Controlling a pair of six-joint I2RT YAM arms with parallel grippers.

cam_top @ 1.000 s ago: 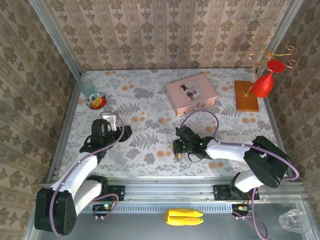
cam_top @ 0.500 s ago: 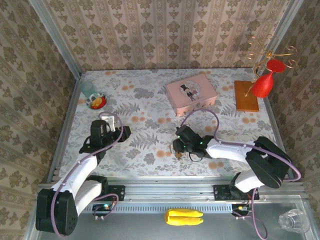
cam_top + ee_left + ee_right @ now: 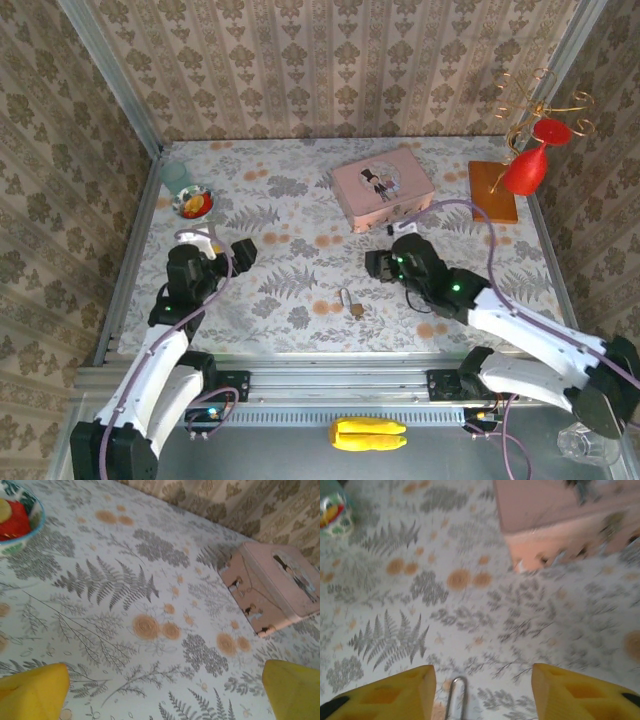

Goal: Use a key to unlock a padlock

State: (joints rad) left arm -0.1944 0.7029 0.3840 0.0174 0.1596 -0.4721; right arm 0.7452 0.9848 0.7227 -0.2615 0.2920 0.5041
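Padlock (image 3: 350,304) near open right jaws

the counter (image 3: 300,262) is covered edge to edge with a pale cover printed with grey ferns and orange blooms. the pink tin (image 3: 382,186) sits flat on it toward the back, turned slightly askew. the padlock (image 3: 349,302) lies flat on the cover well in front of the tin and a little to its left, touching nothing else, its silvery shackle end turned back toward the tin. far to the tin's left stands a small bowl (image 3: 194,203) with red and yellow contents, and a pale green cup (image 3: 176,176) stands just behind that bowl. well to the tin's right lies an orange slab (image 3: 492,192) that carries a wire stand (image 3: 530,100).
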